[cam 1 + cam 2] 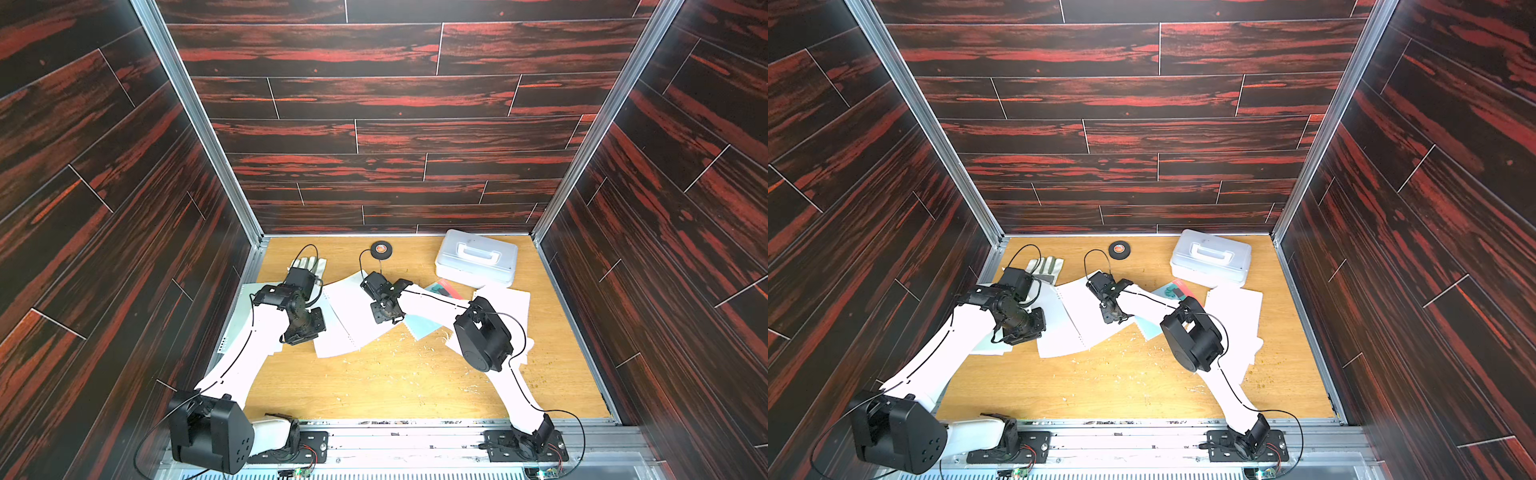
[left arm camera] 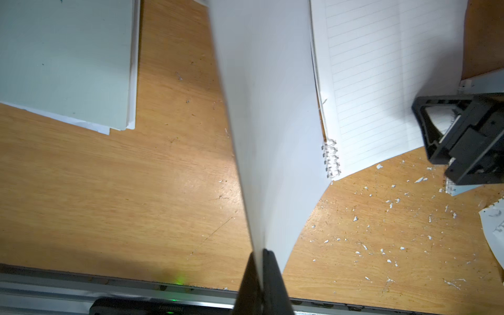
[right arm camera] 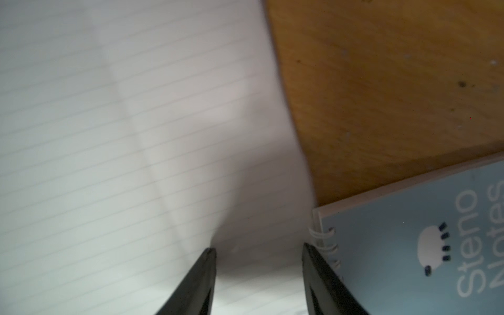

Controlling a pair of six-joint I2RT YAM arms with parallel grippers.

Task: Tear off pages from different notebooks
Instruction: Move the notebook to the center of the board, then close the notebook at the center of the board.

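Your left gripper (image 2: pixel 260 253) sits nearest its wrist camera, jaws clamped on a white page (image 2: pixel 267 109) that stands up from the spiral of the open notebook (image 2: pixel 381 81) in the middle of the table (image 2: pixel 136 191). Your right gripper (image 3: pixel 259 249) holds its jaws apart just over that notebook's lined sheet, beside the blue steno notebook (image 3: pixel 409 259). Note loose torn pages (image 1: pixel 513 305) lying near the plastic box (image 1: pixel 476 257).

Light-brown wooden tabletop (image 2: pixel 163 177) shows fine grain and a faint sheen; plain white paper sheet (image 2: pixel 267 109) is smooth and matt; pale blue card-covered spiral notebook (image 3: pixel 409 245) looks satiny, its thin wire coil (image 3: pixel 323 236) smooth; translucent white plastic box (image 1: pixel 469 270) shines; silver metal rail (image 1: pixel 415 440) looks brushed.
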